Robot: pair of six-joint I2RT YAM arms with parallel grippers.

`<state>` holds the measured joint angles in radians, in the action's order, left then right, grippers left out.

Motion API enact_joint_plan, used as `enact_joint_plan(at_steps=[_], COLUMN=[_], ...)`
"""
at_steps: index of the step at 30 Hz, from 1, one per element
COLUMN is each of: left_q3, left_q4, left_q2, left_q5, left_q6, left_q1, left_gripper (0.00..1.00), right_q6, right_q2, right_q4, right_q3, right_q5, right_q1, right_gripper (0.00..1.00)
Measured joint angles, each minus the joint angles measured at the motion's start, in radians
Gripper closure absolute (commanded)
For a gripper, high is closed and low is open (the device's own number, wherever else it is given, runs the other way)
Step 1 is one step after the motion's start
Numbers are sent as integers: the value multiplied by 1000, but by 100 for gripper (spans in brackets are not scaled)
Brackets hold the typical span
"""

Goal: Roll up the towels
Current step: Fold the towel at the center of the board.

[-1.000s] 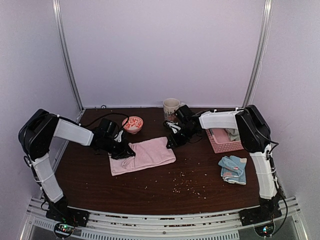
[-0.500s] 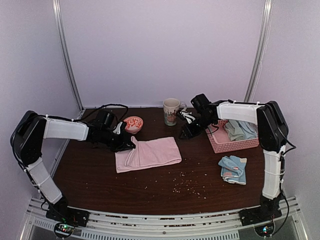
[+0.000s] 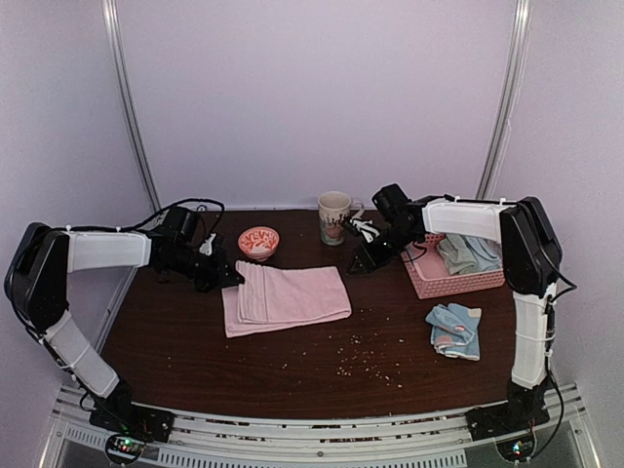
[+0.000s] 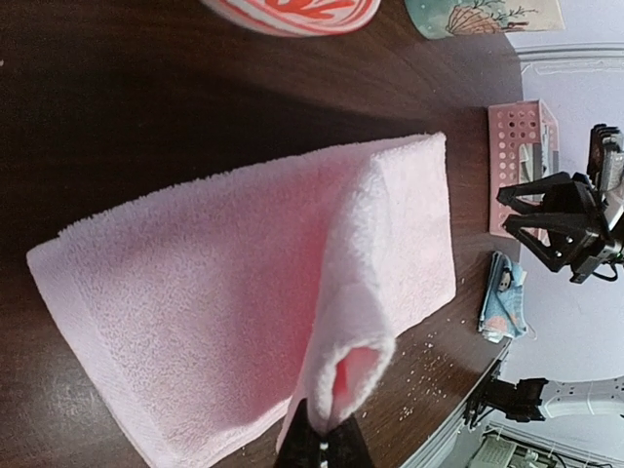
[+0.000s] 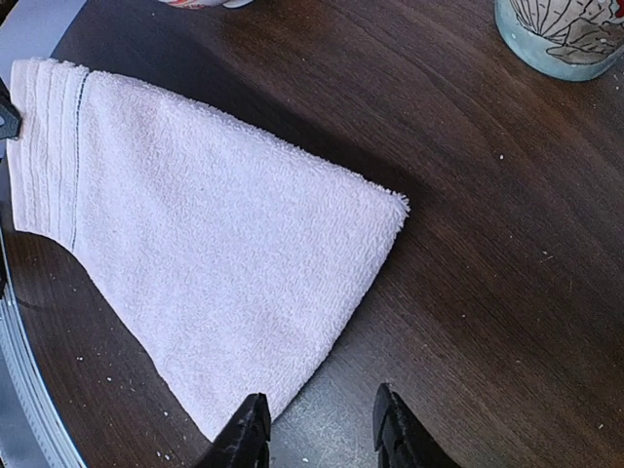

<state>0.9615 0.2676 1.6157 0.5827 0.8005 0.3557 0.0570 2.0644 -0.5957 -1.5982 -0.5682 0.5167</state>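
Brown desk [image 3: 292, 380] carries pale pink towel [image 3: 288, 297] at its middle, left edge folded over and pinched in the fully closed left claw [image 4: 322, 447]. Pink lattice basket [image 3: 437, 283] far right holds more towels [image 3: 468, 252]. Blue patterned towel [image 3: 455, 330] lies in front of it. Right claw [image 5: 322, 429] is parted and empty, near the pink towel's corner.

One pink towel [image 3: 286, 297], one patterned towel [image 3: 455, 330], one mug [image 3: 333, 215], one bowl [image 3: 258, 241], one basket [image 3: 439, 285].

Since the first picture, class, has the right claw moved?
Yes. The right claw has pulled back from the pink towel's corner, going rightward past the mug toward the pink basket.
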Motion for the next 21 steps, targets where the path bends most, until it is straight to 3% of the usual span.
enact_joint_plan(at_steps=[10, 21], left_q3=[-82, -70], left_q4=[59, 151], left_q2=[-34, -122], left_q5=[50, 78], left_q6=[-9, -51], left_q1=[-58, -134], left_gripper=[100, 100], right_q6=[0, 0], right_q2=[0, 1], right_q4=[0, 1], right_q3=[0, 2], right_q5=[-1, -8], right_q1=[0, 4], right_gripper=[63, 62])
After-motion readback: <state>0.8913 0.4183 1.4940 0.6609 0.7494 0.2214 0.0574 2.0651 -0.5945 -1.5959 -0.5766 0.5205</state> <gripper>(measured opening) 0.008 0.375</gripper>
